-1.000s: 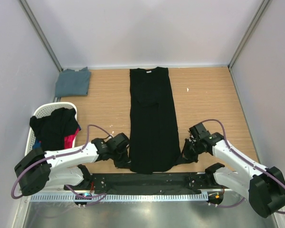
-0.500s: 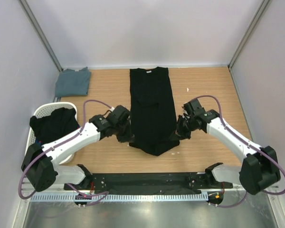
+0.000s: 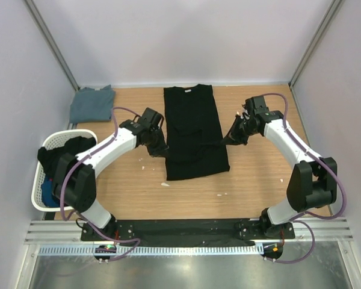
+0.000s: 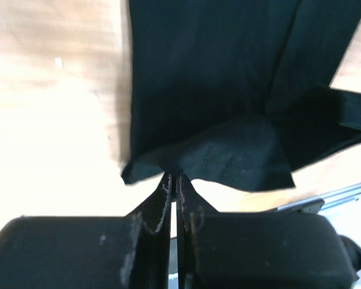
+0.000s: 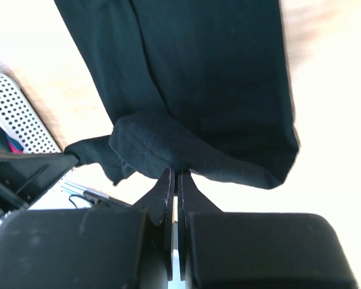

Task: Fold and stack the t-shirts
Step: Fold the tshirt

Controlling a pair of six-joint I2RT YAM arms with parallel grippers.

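Table [image 3: 271, 174]: wood top, walled on three sides. Everything listed below lies on it.
Black shirt [image 3: 195, 132]: centre of the table, collar toward the far wall, sides folded in so it forms a long strip. The near end is doubled over, and the fold line is the edge closest to the arm bases. Both hem corners are held up off the layer beneath.
Basket [image 3: 35, 191]: left edge, near side, heaped with dark clothes [image 3: 66, 159]. I cannot tell whether these are shirts.
Grey shirt [image 3: 91, 103]: far left corner, folded into a small pad, well apart from the black shirt.
Left gripper [image 3: 158, 147]: at the strip's left edge, about mid-length. My wrist view shows the fingers pressed together on a hem corner.
Right gripper [image 3: 231, 139]: at the strip's right edge, level with the left. Its fingers likewise pinch the other hem corner, and the cloth sags between the two grips.
Specks [image 3: 165, 184]: a few white bits near the fold line, clear of the cloth.
Done, in my judgement: the grey shirt is folded, and the black shirt's side folds are made.
In hand: the half-fold, hem toward collar, is not yet laid down.
Left: I set the hem flat, let go, perhaps fold once more, then stack the black shirt with the grey one. The basket contents may follow.
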